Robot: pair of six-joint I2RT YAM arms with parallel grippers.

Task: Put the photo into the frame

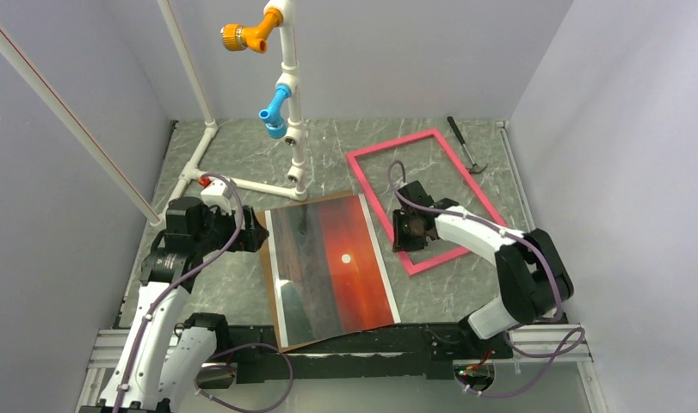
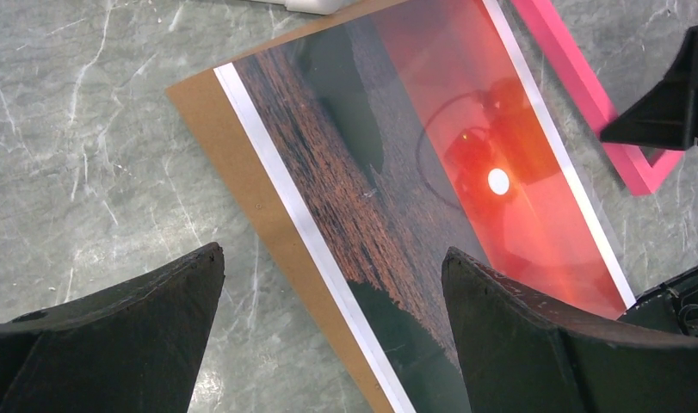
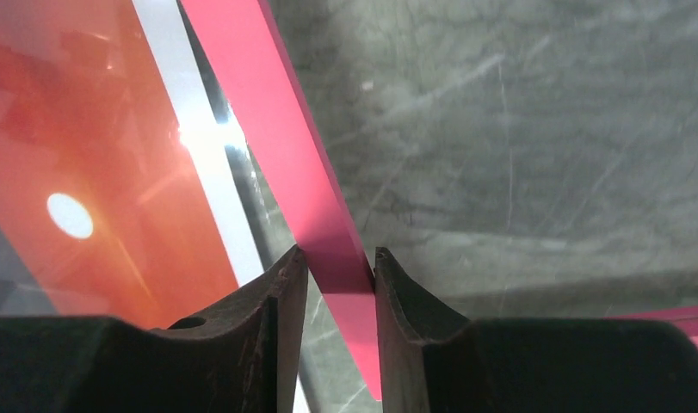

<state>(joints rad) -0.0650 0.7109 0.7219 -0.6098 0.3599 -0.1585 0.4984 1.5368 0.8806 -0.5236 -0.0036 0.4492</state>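
The right gripper (image 3: pixel 336 262) is clamping the pink-red frame (image 3: pixel 272 112) at three o'clock of the glossy sunset photo (image 1: pixel 332 258); the left gripper (image 2: pixel 332 254) is hovering, fingers apart.

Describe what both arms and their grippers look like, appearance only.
The left arm and right arm both have smooth white link shells between bulky black joint housings. A purple cable loops loosely along each. The left gripper and right gripper carry matte black fingers, broad at the base and tapering to blunt tips, lightly scuffed.
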